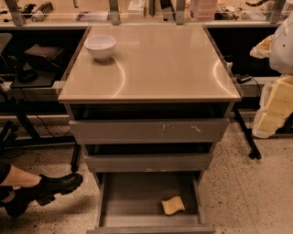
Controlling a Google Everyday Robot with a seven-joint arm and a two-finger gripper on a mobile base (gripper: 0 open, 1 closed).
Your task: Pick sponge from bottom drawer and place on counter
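Note:
The sponge (173,205) is a small yellow block lying on the floor of the bottom drawer (130,196), towards its front right corner. The bottom drawer is grey and pulled open at the foot of the cabinet. The counter (155,64) is the glossy beige slab on top of the cabinet. My gripper is in view at the right, open, and nothing is touching the sponge.
A white bowl (100,46) stands at the counter's back left. Two upper drawers (149,130) are partly out. My pale yellow gripper fingers (274,107) and white arm (283,43) are at the right. A person's black boot (52,186) rests on the floor at the left. A cluttered bench (137,11) runs behind.

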